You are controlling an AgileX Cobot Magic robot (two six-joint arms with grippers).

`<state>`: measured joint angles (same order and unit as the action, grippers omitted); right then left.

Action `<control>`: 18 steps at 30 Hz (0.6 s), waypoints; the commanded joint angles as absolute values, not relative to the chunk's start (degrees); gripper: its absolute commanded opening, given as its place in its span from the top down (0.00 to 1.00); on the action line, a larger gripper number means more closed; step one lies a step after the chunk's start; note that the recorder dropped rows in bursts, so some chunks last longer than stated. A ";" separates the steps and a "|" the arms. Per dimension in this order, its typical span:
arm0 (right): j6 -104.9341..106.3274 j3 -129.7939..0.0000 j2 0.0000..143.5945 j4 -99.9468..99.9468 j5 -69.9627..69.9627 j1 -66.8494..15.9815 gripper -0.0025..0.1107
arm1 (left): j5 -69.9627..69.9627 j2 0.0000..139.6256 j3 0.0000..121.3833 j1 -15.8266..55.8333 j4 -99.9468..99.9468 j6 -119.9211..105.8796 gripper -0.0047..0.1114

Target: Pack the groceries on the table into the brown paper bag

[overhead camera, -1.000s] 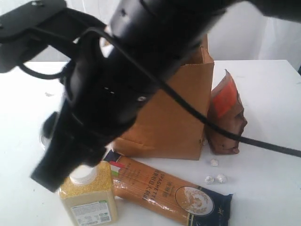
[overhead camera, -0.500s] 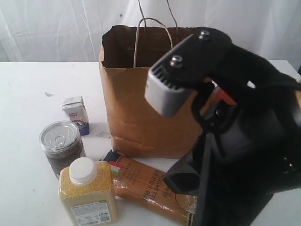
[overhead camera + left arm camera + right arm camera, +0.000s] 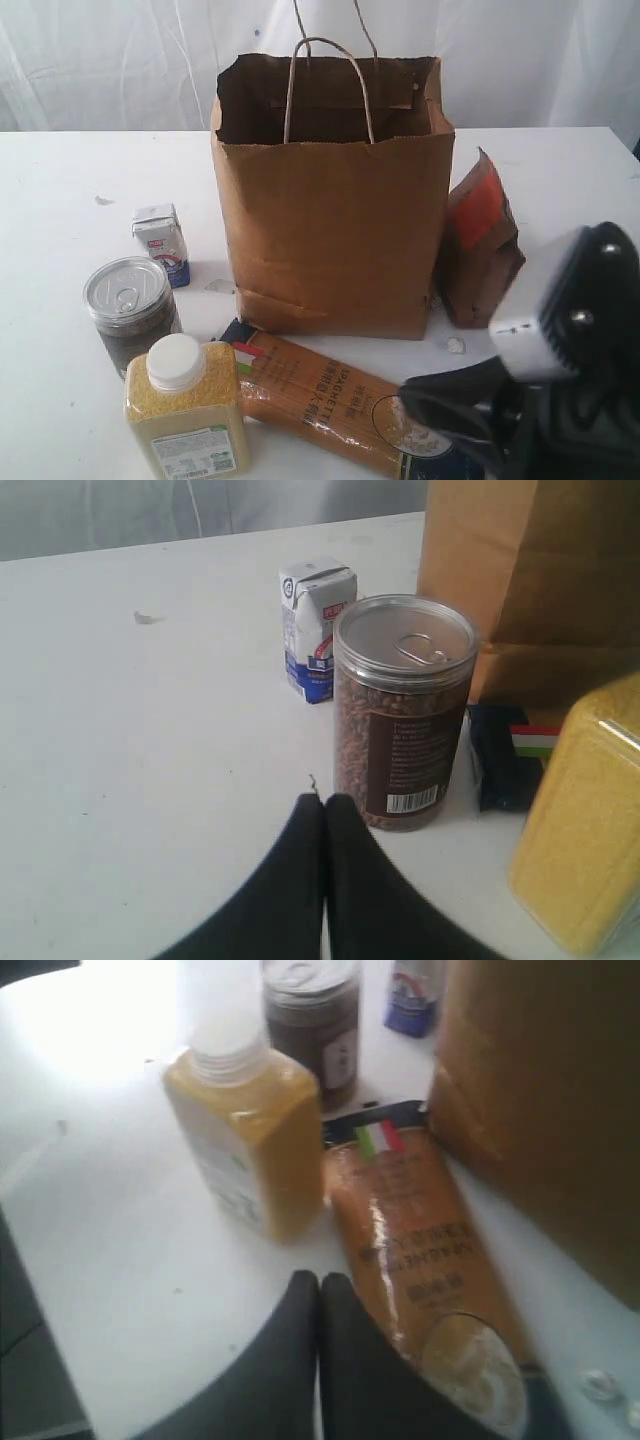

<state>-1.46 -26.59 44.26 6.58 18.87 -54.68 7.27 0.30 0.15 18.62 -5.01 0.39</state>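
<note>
The brown paper bag point(image 3: 330, 200) stands open and upright mid-table. To its left are a small milk carton point(image 3: 161, 243) and a pull-tab tin point(image 3: 130, 310). In front stand a yellow-grain bottle point(image 3: 186, 415) and a flat-lying spaghetti pack point(image 3: 320, 395). A brown-orange pouch point(image 3: 480, 245) leans beside the bag's right side. My left gripper point(image 3: 323, 800) is shut and empty, over the table just short of the tin point(image 3: 405, 710). My right gripper point(image 3: 318, 1280) is shut and empty, hovering near the dark end of the spaghetti pack point(image 3: 420, 1250).
The right arm's body point(image 3: 560, 380) fills the lower right of the exterior view, over the spaghetti pack's end. A tiny foil ball point(image 3: 456, 345) lies near the pouch. The white table point(image 3: 60, 200) carries a small mark at far left. White curtains hang behind.
A black arm that covered the left and middle of the exterior view has gone. The right arm has dropped to the lower right corner, uncovering the bag and pouch.
</note>
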 commanded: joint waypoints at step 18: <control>-1.70 -4.50 5.88 4.15 13.96 -15.89 0.98 | 7.25 0.00 0.00 18.46 -5.43 0.30 0.96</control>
<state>-1.54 -5.83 9.01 4.54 14.46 -18.47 7.27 0.30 0.15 18.62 -5.01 0.39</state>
